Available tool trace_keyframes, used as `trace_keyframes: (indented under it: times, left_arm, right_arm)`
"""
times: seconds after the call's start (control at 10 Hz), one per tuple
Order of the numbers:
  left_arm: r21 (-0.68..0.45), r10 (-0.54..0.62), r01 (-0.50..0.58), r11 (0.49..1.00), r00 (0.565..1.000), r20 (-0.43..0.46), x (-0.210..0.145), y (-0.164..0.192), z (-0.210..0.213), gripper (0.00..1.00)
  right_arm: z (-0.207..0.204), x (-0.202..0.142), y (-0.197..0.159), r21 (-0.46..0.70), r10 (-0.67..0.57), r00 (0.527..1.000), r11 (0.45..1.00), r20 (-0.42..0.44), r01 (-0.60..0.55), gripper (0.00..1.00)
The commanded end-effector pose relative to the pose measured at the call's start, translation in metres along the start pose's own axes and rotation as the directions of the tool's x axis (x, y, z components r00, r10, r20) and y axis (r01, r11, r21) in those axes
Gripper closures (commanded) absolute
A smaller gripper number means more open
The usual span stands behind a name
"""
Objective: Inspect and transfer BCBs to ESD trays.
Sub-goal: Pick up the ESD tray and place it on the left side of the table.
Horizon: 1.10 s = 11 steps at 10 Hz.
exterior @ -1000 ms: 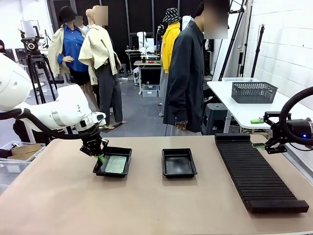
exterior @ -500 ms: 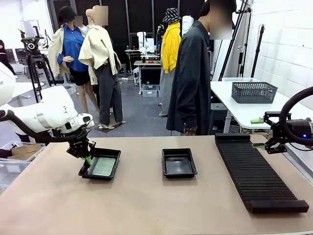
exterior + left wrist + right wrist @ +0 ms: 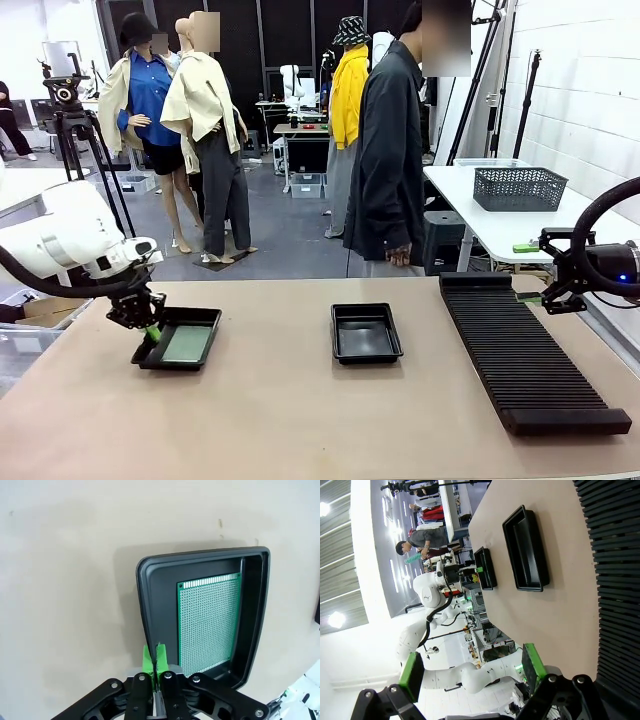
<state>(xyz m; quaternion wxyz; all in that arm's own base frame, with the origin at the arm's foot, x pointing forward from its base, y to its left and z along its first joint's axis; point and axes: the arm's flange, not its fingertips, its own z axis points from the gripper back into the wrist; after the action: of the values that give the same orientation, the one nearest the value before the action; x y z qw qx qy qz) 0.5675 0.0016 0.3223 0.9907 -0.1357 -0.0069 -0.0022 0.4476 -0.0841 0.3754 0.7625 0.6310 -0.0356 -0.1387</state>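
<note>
A black ESD tray [image 3: 207, 316] lies at the table's left with a green BCB [image 3: 183, 344] flat on its floor. My left gripper [image 3: 150, 333] is shut on that tray's near-left rim. In the left wrist view the green pads pinch the tray's rim [image 3: 142, 595] beside the BCB [image 3: 209, 622], with the left gripper [image 3: 155, 660] at the bottom. A second ESD tray [image 3: 366, 309] sits empty at mid-table, also seen as the near tray [image 3: 525, 550] in the right wrist view. My right gripper [image 3: 530, 297] hangs open at the far right with nothing in it [image 3: 472, 667].
A long black ribbed rack [image 3: 525, 355] runs along the table's right side. A grey mesh basket [image 3: 518, 188] stands on a white table behind it. A person in a dark jacket [image 3: 385, 150] stands at the far edge. The held tray is close to the table's left edge.
My left gripper has pulled the tray with the board leftward across the table. The right arm has not moved. The person has shifted slightly.
</note>
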Motion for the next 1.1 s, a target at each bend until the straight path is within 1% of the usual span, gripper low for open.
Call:
trace_keyframes:
  times: [0.0,0.2,0.5,0.8,1.0]
  left_arm:
    - [-0.036,-0.013,0.013,0.999,1.0,-0.023,-0.003,0.021,0.005,1.0]
    - [-0.019,-0.033,0.032,0.999,0.999,-0.041,-0.006,0.043,0.01,1.0]
    - [-0.033,-0.037,0.034,0.999,0.997,-0.066,-0.008,0.08,0.012,1.0]
    - [-0.055,-0.001,-0.002,0.998,0.998,-0.067,-0.011,0.112,0.021,1.0]
    - [-0.084,0.042,-0.046,0.995,0.997,-0.057,-0.012,0.134,0.029,1.0]
  right_arm:
    - [0.0,-0.003,0.0,0.001,0.0,1.0,1.0,0.0,0.0,0.0]
    - [0.0,-0.003,0.0,0.001,0.0,1.0,1.0,0.0,0.0,0.0]
    - [0.0,-0.003,0.0,0.001,0.0,1.0,1.0,0.0,0.0,0.0]
    - [0.0,-0.003,0.0,0.001,0.0,1.0,1.0,0.0,0.0,0.0]
    - [0.0,-0.003,0.0,0.001,0.0,1.0,1.0,0.0,0.0,0.0]
